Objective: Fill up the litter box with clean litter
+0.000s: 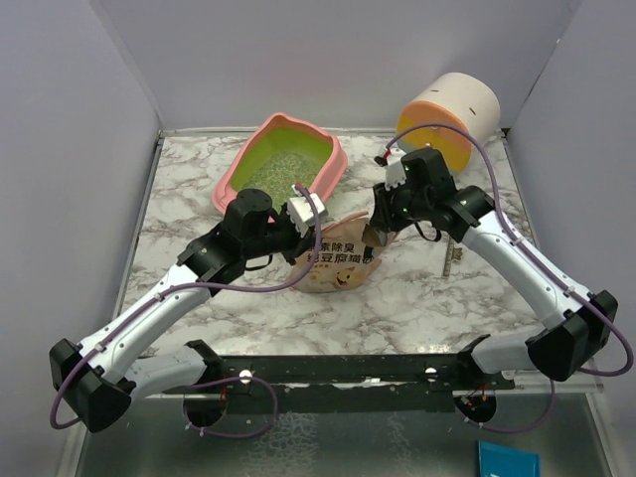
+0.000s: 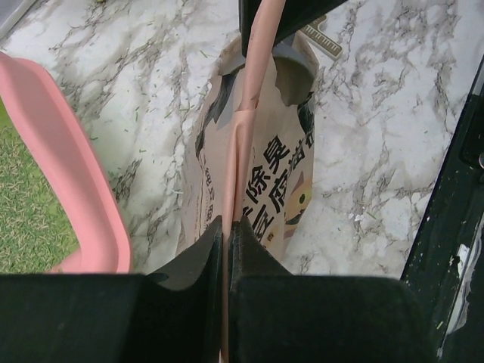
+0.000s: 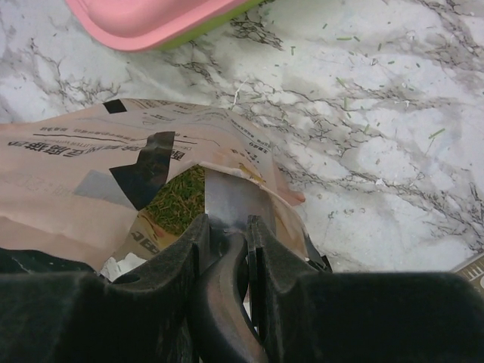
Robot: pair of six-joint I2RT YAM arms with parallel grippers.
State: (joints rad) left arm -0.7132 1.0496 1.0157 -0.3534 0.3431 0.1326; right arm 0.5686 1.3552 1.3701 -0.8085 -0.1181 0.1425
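Observation:
The pink litter box (image 1: 231, 181) with its lime-green inside stands at the back left, and clean litter (image 1: 283, 167) covers its floor. In front of it lies a beige-orange pouch (image 1: 343, 268). My left gripper (image 1: 310, 221) is shut on the pouch's top edge (image 2: 246, 128), its jaws (image 2: 227, 221) pressed tight on the thin fold; the litter box rim (image 2: 76, 174) lies just to their left. My right gripper (image 3: 227, 221) is shut on the handle of a grey metal scoop (image 3: 231, 198), whose blade reaches into the pouch mouth. Green litter (image 3: 178, 200) shows inside the pouch.
A round cream-orange-yellow cabinet (image 1: 452, 114) stands at the back right. A small ruler-like strip (image 1: 454, 260) lies on the marble right of the pouch. Stray granules dot the marble (image 3: 363, 68). Grey walls close in three sides; a black rail (image 1: 397, 363) runs along the near edge.

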